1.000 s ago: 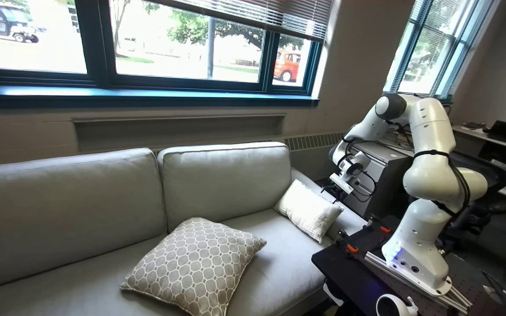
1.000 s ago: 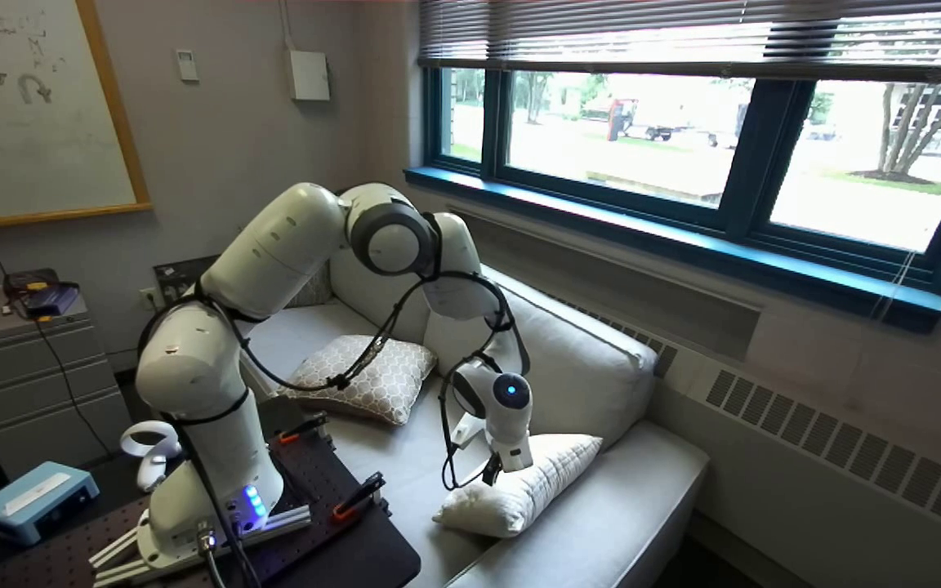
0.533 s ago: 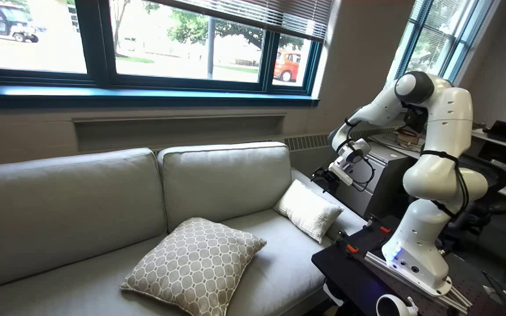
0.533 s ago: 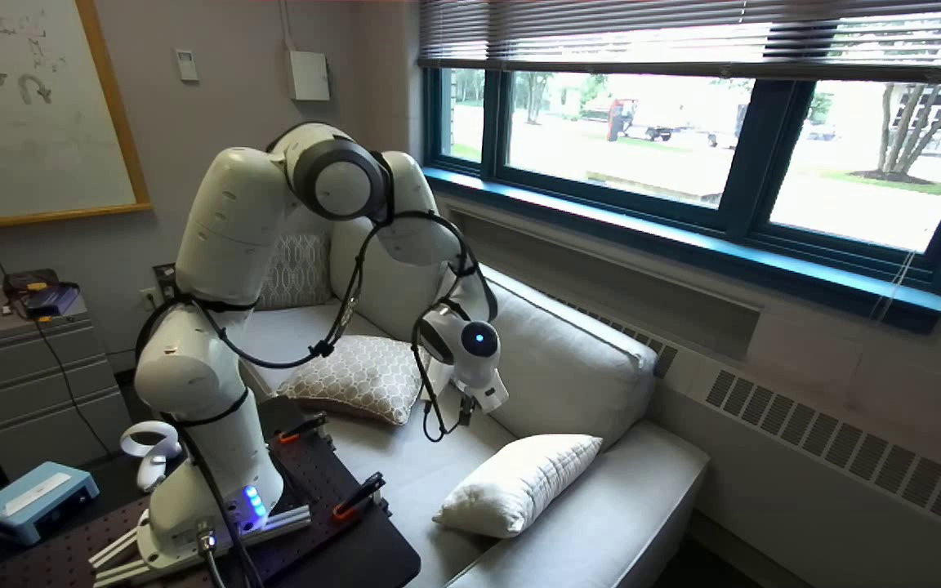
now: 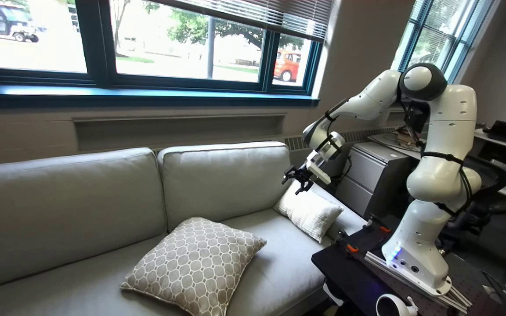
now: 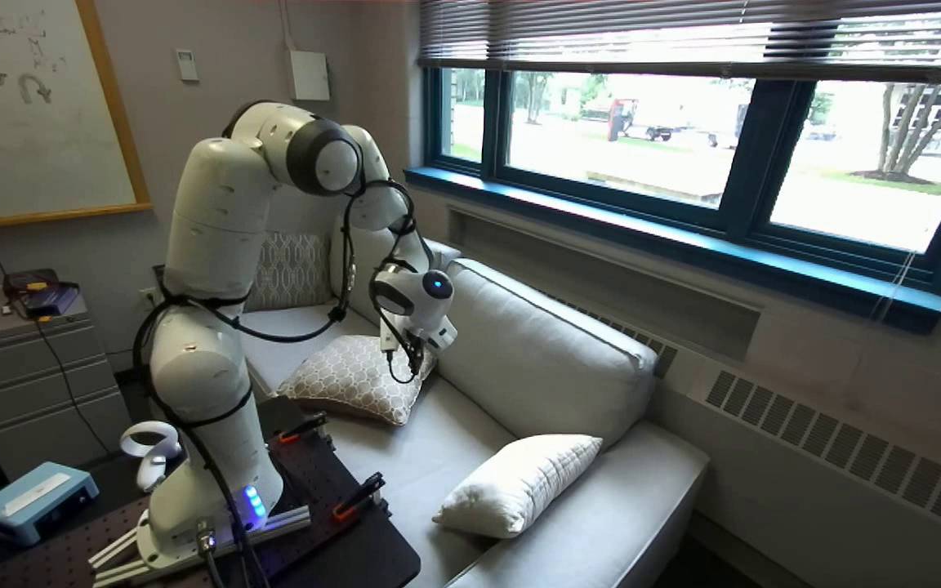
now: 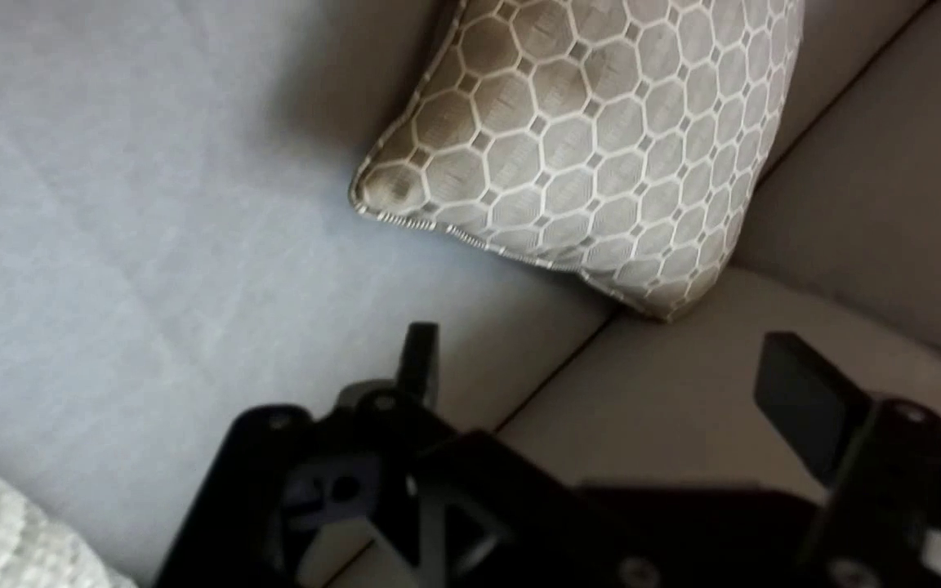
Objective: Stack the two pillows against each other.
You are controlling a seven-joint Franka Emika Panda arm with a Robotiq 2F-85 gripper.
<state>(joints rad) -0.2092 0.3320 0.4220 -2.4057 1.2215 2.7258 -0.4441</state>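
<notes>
The large beige lattice-patterned pillow lies tilted on the couch seat in both exterior views [image 5: 196,267] [image 6: 352,380]; in the wrist view [image 7: 601,147] it fills the top middle. The smaller cream-white pillow leans by the armrest in both exterior views [image 5: 308,213] [image 6: 524,486]; its edge shows at the wrist view's lower left [image 7: 5,531]. My gripper [image 5: 292,184] is open and empty, raised above the couch near the backrest. In the wrist view its fingers [image 7: 597,367] stand wide apart, with couch fabric behind them. Neither pillow is between the fingers.
The couch backrest [image 5: 226,182] stands behind the pillows, and the armrest [image 6: 626,506] is beside the white pillow. A grey patterned cushion [image 6: 291,273] sits at the couch's far end. The black robot table [image 5: 345,267] with orange-marked clamps [image 5: 352,249] stands close to the couch.
My gripper has risen from beside the white pillow and moved across toward the patterned pillow's side and the backrest. Both pillows have stayed in place.
</notes>
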